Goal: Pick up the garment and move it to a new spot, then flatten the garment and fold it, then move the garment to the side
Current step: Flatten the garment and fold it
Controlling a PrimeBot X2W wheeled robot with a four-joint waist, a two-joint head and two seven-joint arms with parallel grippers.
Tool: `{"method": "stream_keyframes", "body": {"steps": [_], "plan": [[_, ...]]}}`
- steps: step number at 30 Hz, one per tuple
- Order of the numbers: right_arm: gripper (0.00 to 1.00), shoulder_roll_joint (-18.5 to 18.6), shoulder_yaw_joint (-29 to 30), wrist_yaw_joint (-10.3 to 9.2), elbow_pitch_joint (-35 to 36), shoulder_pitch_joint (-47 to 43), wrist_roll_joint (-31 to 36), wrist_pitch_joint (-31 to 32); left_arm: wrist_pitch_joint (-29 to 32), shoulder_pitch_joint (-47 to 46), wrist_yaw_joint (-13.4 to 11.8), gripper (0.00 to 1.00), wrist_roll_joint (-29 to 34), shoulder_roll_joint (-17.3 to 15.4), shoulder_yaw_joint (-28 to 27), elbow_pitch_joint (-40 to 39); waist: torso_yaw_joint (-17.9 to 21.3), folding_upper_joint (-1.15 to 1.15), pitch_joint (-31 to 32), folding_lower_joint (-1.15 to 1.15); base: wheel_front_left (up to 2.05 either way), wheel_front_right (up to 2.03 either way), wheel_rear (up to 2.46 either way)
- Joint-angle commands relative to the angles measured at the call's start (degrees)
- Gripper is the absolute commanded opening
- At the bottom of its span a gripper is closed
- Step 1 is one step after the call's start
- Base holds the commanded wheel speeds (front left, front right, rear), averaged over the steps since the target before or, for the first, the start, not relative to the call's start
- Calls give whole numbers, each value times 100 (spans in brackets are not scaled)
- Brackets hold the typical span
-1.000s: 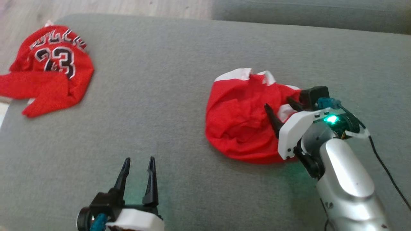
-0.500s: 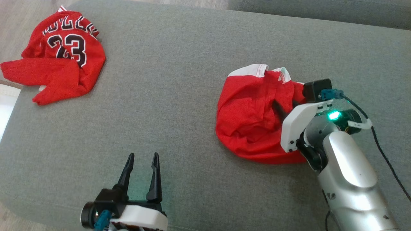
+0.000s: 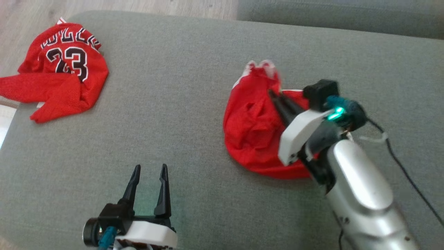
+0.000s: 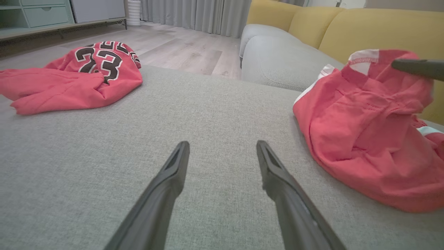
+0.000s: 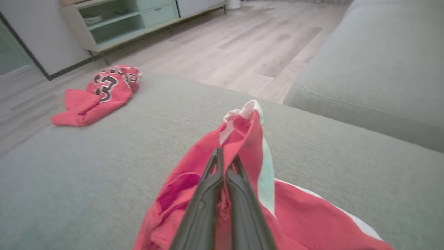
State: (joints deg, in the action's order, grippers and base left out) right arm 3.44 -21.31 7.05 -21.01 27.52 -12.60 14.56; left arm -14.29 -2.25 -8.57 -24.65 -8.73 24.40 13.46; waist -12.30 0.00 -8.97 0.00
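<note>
- The right claw (image 5: pixel 227 155) is almost closed. Its two dark fingers pinch a fold of the red garment (image 5: pixel 180 187) close to the white-edged hem.
- The pinched part stands up as a small peak above the rest of the cloth.
- The rest of the garment lies crumpled in a heap on the right half of the grey cushion (image 3: pixel 180 104), under and beside the right wrist.
- The left claw (image 3: pixel 149 170) is open with a medium gap and holds nothing. It is low over the cushion at the near edge, well apart from the garment.
- A second red jersey (image 3: pixel 66 69) with a black number 23 lies crumpled at the far left corner of the cushion.
- Beyond the cushion there is a wooden floor (image 5: pixel 249 38), and a yellow sofa back (image 4: pixel 381 31) stands behind the garment.
</note>
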Motion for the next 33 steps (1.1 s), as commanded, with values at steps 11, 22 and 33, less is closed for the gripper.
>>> {"method": "stream_keyframes", "body": {"steps": [11,22,33], "plan": [[0,-57,-1586,44,919,-696,-535,261,-71,-145,-32,100,33,-119,-286,-239,-85,0,52,0,0,0,0],[7,-57,-2658,44,340,-649,-1073,-23,-71,-157,-80,100,60,-122,-373,-332,-425,0,-3,0,0,0,0],[100,-57,-2689,44,93,-445,-882,-751,-71,-156,-89,100,100,-111,-417,-339,-198,0,120,0,0,0,0]]}}
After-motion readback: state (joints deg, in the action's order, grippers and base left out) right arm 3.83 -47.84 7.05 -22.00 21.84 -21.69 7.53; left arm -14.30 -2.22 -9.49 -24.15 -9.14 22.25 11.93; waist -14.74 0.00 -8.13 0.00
